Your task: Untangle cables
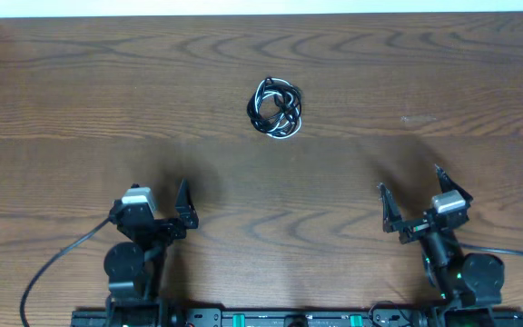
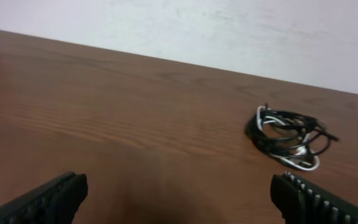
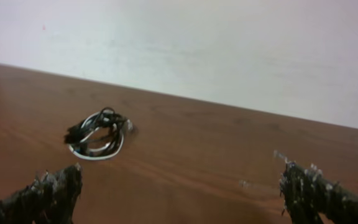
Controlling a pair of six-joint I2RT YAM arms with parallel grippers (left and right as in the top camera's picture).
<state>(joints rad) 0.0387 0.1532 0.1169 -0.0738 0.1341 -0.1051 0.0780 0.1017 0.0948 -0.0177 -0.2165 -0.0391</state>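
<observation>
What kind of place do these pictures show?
Probably a robotics lab bench: left arm and right arm mounted at the edge of a wooden table, tangled cables lying on it, a plain white wall behind.

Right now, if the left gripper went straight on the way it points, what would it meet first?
Probably nothing: ahead of the left gripper lies only bare table; the cables sit off to its right.
</observation>
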